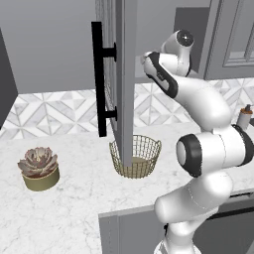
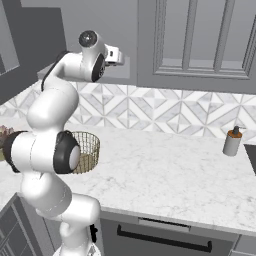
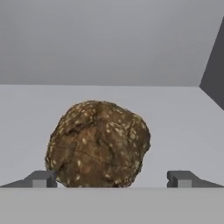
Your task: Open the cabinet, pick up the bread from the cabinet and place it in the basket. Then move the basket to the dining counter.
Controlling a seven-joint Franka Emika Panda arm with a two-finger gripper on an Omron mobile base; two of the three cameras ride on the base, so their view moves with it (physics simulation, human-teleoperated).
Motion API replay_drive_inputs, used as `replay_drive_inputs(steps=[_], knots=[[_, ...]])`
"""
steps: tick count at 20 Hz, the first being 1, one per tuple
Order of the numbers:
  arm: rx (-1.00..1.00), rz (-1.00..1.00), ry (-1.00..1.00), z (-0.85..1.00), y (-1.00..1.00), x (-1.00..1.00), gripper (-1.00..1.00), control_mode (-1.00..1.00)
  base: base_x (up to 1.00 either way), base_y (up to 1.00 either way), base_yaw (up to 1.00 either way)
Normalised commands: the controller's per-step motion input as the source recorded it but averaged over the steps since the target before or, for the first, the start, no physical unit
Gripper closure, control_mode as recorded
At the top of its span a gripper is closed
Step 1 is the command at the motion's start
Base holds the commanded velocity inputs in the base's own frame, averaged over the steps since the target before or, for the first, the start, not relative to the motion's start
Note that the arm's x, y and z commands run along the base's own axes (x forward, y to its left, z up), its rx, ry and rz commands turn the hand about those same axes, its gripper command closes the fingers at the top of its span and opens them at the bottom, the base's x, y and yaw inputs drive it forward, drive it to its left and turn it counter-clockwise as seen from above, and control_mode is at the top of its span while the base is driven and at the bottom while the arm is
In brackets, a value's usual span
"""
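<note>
Brown crust: bread (image 3: 98,144), a lumpy speckled roll, sitting low and centre in the hand view, resting on the pale grey cabinet shelf (image 3: 183,127).

Bread from tool: straight ahead of the gripper (image 3: 111,179), between the lines of the two dark fingertips (image 3: 41,178), slightly left of the midpoint; nearer the left tip than the right one.

Contact: none visible; roll near the left tip, with a clear gap to the right tip.

Tool state: jaws spread to full width, nothing held.

Long axis: barely any; nearly round, slightly wider than tall, the widest span running across the frame, roughly along the line joining the fingertips. No clear pointing direction.

Cabinet: glass-paned door (image 1: 121,79) swung wide, edge-on at upper centre of the left base view, long black bar handle (image 1: 99,79) on its left face.

Arm: wrist reaching up into the cabinet opening, upper right of centre in the left base view, upper left in the right base view.

Basket: golden wire basket (image 1: 136,156) on the marble worktop, centre of the left base view, directly below the door edge; partly behind the arm at left of the right base view (image 2: 87,150).

Judged next need: short advance along the current line, with a slight shift toward frame left to centre the roll, then closing across its width.

Risk: round shape likely to roll or slip backward if one tip touches first.
</note>
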Motion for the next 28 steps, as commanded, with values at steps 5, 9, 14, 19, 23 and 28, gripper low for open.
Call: replay_drive_inputs(steps=[5, 9, 14, 19, 23, 28], knots=[[0.00, 0.00, 0.00, -0.08, 0.14, 0.14, -1.00, -1.00, 0.00, 0.00, 0.00], [0.00, 0.01, 0.00, -0.08, 0.14, 0.08, -1.00, -1.00, 0.00, 0.00, 0.00], [0.00, 0.03, 0.00, -0.03, 0.15, 0.05, -1.00, -1.00, 0.00, 0.00, 0.00], [0.00, 0.00, -0.01, 0.00, 0.00, 0.34, -1.00, -1.00, 0.00, 0.00, 0.00], [0.00, 0.00, 0.00, 0.00, 0.00, 0.37, -1.00, -1.00, 0.00, 0.00, 0.00], [0.00, 0.00, 0.00, 0.00, 0.00, 0.35, -1.00, -1.00, 0.00, 0.00, 0.00]])
